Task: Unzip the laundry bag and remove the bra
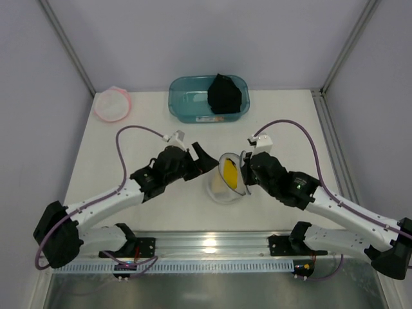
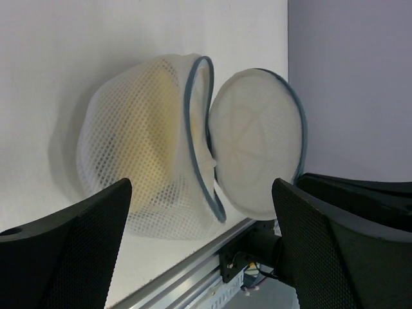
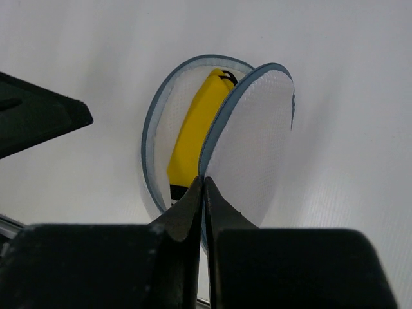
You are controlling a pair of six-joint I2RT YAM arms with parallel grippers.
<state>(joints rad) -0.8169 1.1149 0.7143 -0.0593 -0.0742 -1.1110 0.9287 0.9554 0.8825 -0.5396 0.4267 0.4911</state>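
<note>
The laundry bag [image 1: 222, 187], a round white mesh drum with a grey-blue rim, lies mid-table with its lid [image 1: 241, 172] swung open. A yellow bra [image 1: 229, 174] shows inside; it also shows in the right wrist view [image 3: 196, 132]. My right gripper [image 1: 247, 175] is shut on the lid's rim [image 3: 222, 132] and holds the lid up. My left gripper [image 1: 205, 159] is open and empty, just left of the bag's opening. In the left wrist view the bag [image 2: 138, 154] and lid [image 2: 254, 145] lie ahead between my fingers [image 2: 71, 251].
A teal plastic bin [image 1: 193, 96] holding a black garment [image 1: 224, 94] stands at the back centre. A pink-rimmed round mesh bag [image 1: 112, 103] lies at the back left. A metal rail [image 1: 206, 248] runs along the near edge.
</note>
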